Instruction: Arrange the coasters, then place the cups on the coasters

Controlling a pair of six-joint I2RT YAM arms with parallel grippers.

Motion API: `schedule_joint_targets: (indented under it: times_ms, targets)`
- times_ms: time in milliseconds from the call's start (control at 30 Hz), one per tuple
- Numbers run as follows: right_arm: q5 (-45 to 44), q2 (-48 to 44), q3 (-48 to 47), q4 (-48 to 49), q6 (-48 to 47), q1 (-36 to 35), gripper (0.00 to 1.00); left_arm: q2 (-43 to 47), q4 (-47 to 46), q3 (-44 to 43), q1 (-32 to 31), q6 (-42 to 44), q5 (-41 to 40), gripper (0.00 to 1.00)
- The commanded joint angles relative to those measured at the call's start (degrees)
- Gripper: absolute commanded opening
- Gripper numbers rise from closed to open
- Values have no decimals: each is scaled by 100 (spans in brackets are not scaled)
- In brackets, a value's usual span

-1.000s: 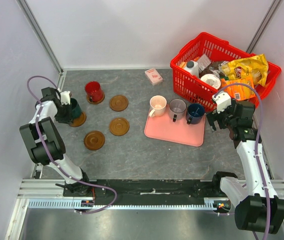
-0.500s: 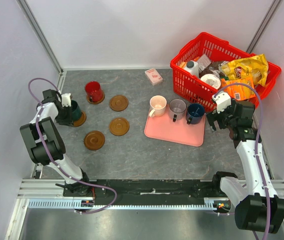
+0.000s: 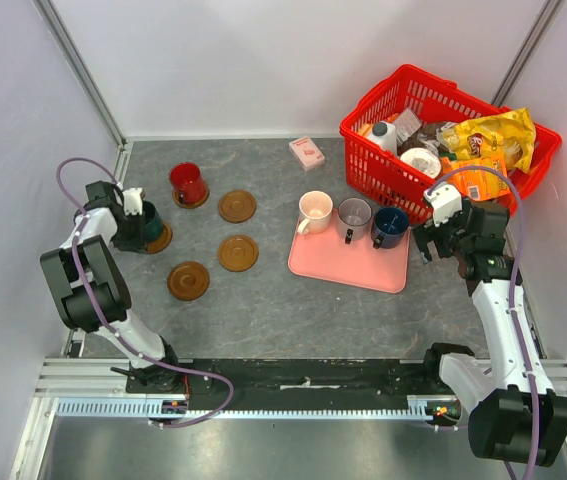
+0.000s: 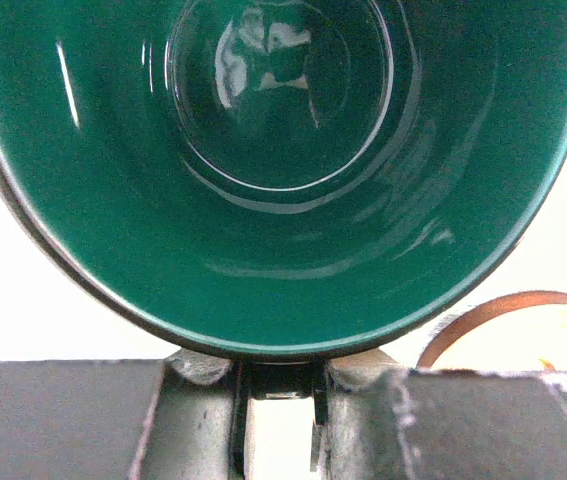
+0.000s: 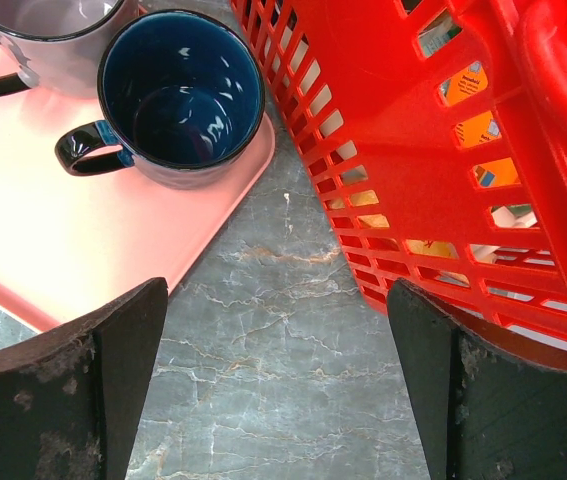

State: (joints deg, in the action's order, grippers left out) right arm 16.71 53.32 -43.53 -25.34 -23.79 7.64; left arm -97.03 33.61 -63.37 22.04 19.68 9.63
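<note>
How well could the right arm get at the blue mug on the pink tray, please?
Probably yes: the right gripper is open and the blue mug stands just ahead on the tray, nothing between them, though the red basket crowds one side.

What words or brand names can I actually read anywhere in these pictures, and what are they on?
No text here is readable.
On the yellow bag in the red basket: a red logo, too blurred to read.
On the orange packet beside it: print too small to read.
On the small box left of the basket: red marks, unreadable.
</note>
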Motion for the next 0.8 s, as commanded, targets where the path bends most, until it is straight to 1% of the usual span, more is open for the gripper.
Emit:
schedule_joint_targets:
  times_ms: [0,133,267,567,767]
  targets:
    - [17,-32,-226,38,59,36,98,273,-21,132,2,124,189,10]
    - [25,-67,-226,47,50,36,98,273,-21,150,10,124,171,12]
    - [43,-76,-218,47,59,53,98,273,-3,150,11,106,206,17]
    - [69,-120,-218,47,50,80,98,246,23,185,11,132,189,20]
    - [61,-120,-218,38,50,89,98,255,14,194,-7,115,197,30]
